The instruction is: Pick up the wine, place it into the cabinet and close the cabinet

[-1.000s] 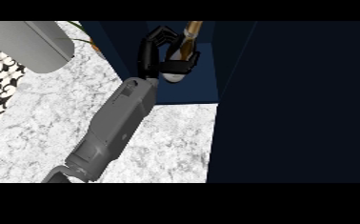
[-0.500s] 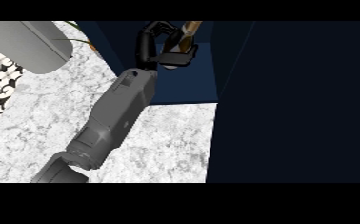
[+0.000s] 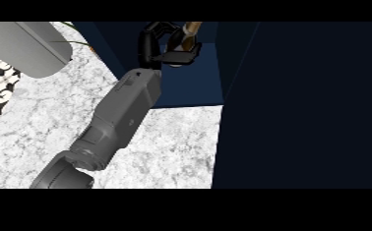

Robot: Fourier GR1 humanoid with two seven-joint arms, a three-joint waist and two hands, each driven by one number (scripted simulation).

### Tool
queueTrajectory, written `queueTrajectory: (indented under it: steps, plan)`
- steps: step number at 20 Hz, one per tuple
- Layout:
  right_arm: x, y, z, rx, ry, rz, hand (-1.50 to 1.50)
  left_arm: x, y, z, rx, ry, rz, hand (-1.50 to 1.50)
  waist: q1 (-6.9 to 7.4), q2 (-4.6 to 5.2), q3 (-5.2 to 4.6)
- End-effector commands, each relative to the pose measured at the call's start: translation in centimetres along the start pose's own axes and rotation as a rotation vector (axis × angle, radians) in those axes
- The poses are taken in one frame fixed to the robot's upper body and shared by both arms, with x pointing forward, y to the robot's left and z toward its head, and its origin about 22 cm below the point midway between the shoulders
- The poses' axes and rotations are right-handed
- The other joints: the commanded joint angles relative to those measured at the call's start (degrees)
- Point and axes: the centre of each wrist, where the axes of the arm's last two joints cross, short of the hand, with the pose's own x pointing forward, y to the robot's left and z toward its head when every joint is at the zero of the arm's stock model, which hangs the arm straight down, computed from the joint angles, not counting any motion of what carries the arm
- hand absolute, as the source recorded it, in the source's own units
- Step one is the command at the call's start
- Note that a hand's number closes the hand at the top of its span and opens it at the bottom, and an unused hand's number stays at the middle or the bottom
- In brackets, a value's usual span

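My left hand (image 3: 161,45) is inside the open dark blue cabinet (image 3: 193,85), near the top of the view. Its black fingers curl round the wine bottle (image 3: 191,30), which shows only as a brown sliver past the fingers, with a pale bit by the thumb. The grey forearm (image 3: 123,112) runs from the lower left up to the cabinet's opening. A wide dark panel (image 3: 298,107), which looks like the cabinet's open door, fills the right side. My right hand shows nowhere.
White marble counter (image 3: 174,146) lies under the forearm and in front of the cabinet. A large grey rounded object (image 3: 33,48) sits at the upper left. A black-and-white patterned thing (image 3: 4,82) shows at the left edge.
The left hand with the bottle has moved up and further into the cabinet. The forearm has followed it, and the bottle's pale bottom end is now mostly hidden.
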Motion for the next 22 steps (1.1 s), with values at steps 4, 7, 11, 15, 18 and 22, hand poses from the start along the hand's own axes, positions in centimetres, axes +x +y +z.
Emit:
queueTrajectory:
  steps: [4,7,11,15,18,22]
  plan:
    - [1.1,0.4,1.5,0.017,-0.037,-0.030,-1.50,-0.4,1.1,-0.3,0.046,0.051,0.074,1.50,-0.64,0.35,-0.04]
    - [1.0,0.8,1.0,0.042,-0.029,-0.035,-1.50,-1.0,0.8,0.4,0.032,0.049,0.061,1.50,-0.23,0.22,-0.05]
    - [1.2,-0.1,1.1,0.030,-0.030,-0.035,-1.50,-0.6,1.9,-0.5,0.051,0.036,0.043,1.50,-1.05,0.56,-0.03]
    - [1.8,0.2,1.4,0.044,-0.033,-0.035,-1.50,-1.0,2.5,-0.3,0.057,0.041,-0.019,1.50,-0.76,0.37,-0.03]
    - [1.2,0.6,0.9,0.055,-0.033,-0.021,-1.50,-0.9,1.7,-0.2,0.066,0.063,-0.054,-1.50,-0.88,0.46,-0.03]
    - [1.6,0.5,0.3,0.015,-0.048,-0.025,-1.50,-2.2,2.4,0.9,0.070,0.050,-0.084,-1.50,-0.83,0.56,-0.08]
